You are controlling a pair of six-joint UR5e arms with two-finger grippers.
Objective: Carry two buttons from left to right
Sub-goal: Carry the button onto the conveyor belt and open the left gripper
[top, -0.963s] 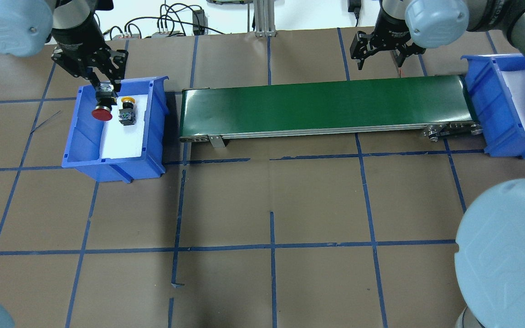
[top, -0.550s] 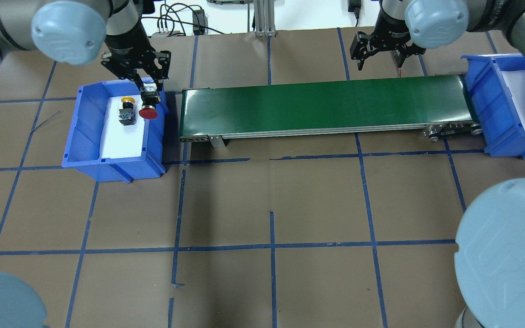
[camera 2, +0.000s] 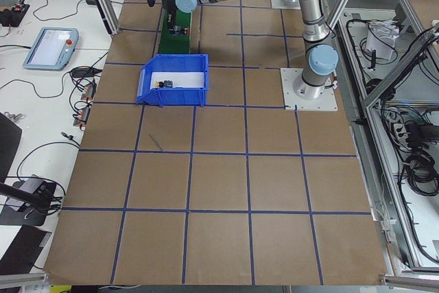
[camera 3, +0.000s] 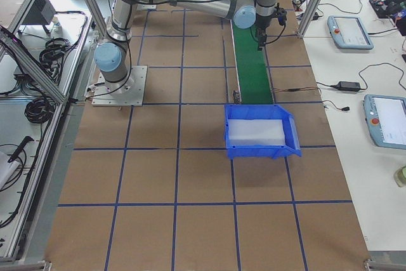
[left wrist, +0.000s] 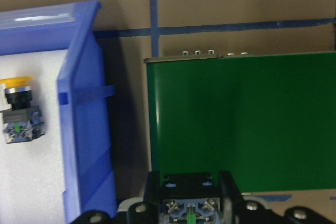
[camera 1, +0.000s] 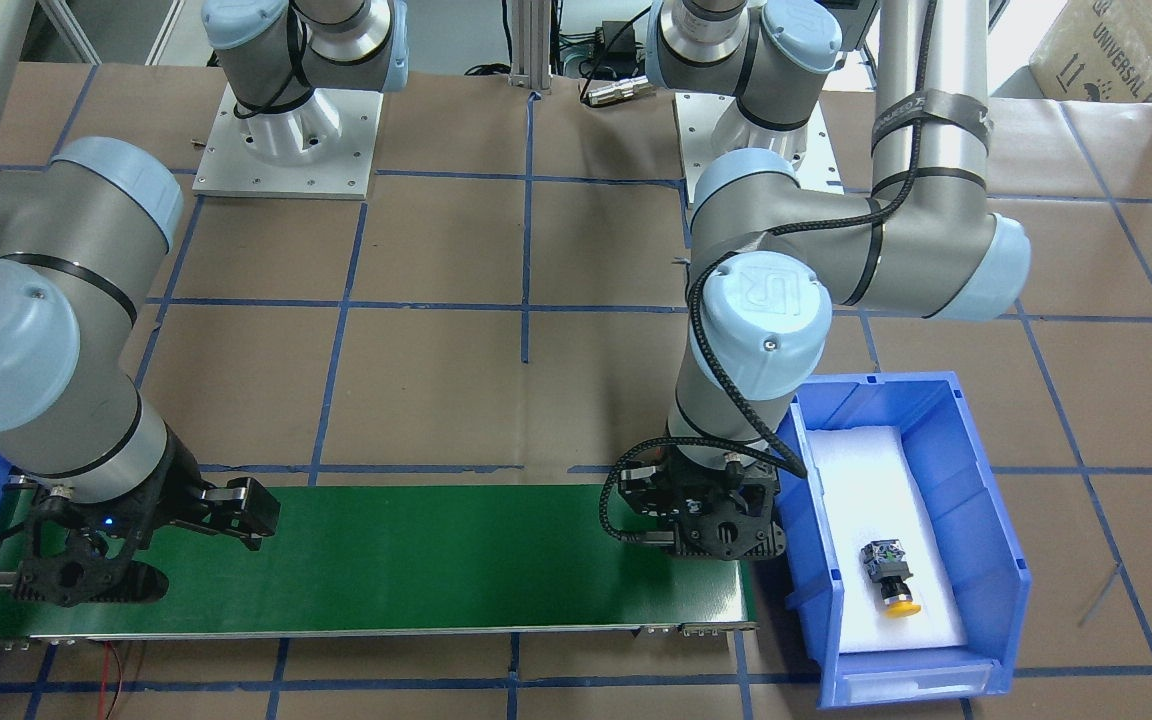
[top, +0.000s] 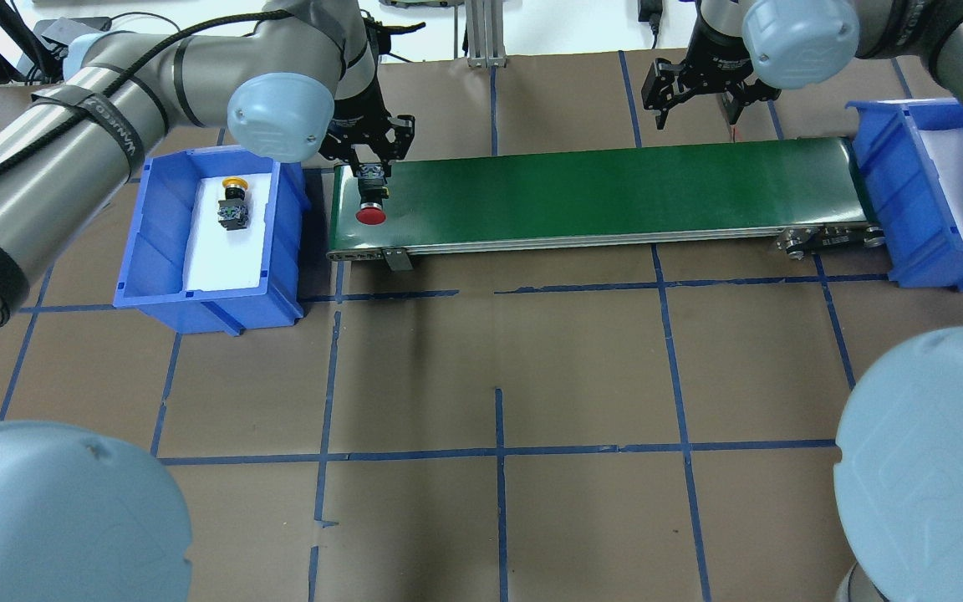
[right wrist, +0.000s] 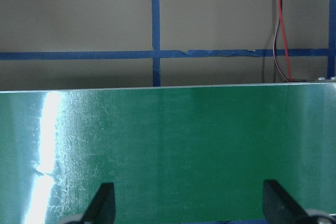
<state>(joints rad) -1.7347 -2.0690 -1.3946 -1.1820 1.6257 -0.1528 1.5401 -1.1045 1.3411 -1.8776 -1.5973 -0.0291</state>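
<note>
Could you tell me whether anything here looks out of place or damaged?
Nothing stands out. The left gripper holds the red button by its contact block over the left end of the conveyor belt, and the yellow button lies on its side on the foam in the blue bin.

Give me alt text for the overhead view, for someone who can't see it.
The left tool holds the red button over the left end of a green belt. The yellow button lies in the left bin; the right tool hangs open near the belt's right end.
</note>
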